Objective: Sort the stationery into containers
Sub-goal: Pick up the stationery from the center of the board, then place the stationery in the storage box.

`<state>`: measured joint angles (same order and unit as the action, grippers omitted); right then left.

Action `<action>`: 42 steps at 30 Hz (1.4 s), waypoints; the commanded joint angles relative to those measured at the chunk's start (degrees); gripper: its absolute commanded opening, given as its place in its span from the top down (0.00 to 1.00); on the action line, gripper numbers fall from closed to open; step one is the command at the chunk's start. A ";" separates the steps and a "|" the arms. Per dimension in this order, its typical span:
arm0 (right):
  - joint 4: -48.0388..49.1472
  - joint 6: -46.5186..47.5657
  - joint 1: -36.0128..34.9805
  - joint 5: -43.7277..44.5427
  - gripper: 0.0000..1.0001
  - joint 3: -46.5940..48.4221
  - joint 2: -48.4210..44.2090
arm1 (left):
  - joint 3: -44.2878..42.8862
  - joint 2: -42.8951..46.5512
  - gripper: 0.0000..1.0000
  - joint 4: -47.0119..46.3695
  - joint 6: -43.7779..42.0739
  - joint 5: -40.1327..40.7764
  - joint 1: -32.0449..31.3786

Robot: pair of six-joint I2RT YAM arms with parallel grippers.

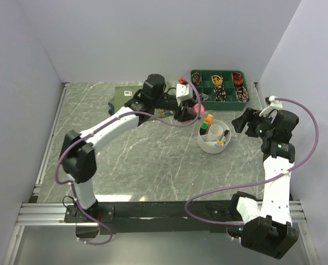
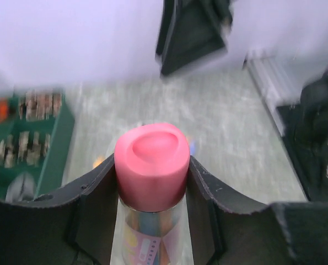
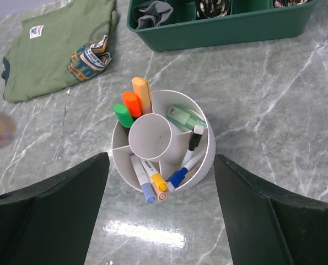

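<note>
My left gripper (image 1: 193, 111) (image 2: 151, 185) is shut on a pink-capped clear bottle, its fingers (image 2: 95, 204) pressed against both sides of the cap. It hangs just up-left of the white round tub (image 1: 215, 144) (image 3: 206, 157). The tub's compartments hold orange and green highlighters (image 3: 132, 104) (image 1: 206, 121), a pale green marker (image 3: 184, 116), and thin white pens (image 3: 150, 180) with coloured caps. My right gripper (image 1: 242, 122) (image 3: 161, 161) is open, to the right of the tub in the top view, with nothing between its fingers.
A dark green compartment tray (image 1: 219, 80) (image 3: 224, 28) of small items stands at the back right. A folded olive-green shirt (image 3: 59, 49) (image 1: 125, 93) lies at the back, partly under the left arm. Walls close in the table on three sides.
</note>
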<state>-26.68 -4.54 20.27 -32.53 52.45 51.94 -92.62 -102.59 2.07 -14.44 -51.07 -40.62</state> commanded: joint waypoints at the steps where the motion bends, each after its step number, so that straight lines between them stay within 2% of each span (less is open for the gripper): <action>1: 1.89 -0.04 0.56 0.54 0.15 0.64 -0.09 | 1.83 -6.30 0.99 -44.27 26.41 -10.19 -0.16; 2: 1.72 0.05 0.56 0.80 0.16 0.55 -0.09 | 1.57 -7.96 0.99 -52.26 28.74 -10.19 -0.16; 6: 1.45 0.23 0.82 1.07 0.16 -0.32 -0.96 | -5.45 -17.45 0.99 -55.93 32.36 -9.58 -0.77; 15: -0.04 -0.56 0.91 2.47 0.16 -1.82 -1.93 | -11.79 -25.99 0.99 -56.29 31.48 -9.75 -2.36; 35: -2.50 1.54 1.44 2.92 0.16 -0.86 0.79 | -22.07 -36.63 0.99 -54.54 30.08 -10.54 -5.34; 42: -3.38 2.43 1.88 2.74 0.16 -0.94 1.50 | -20.76 -37.86 0.99 -55.15 29.29 -10.72 -5.43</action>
<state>-30.04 -3.22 21.50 -29.74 49.60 53.45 -111.98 -140.68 -49.84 15.75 -60.60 -45.87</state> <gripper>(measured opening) 0.845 0.501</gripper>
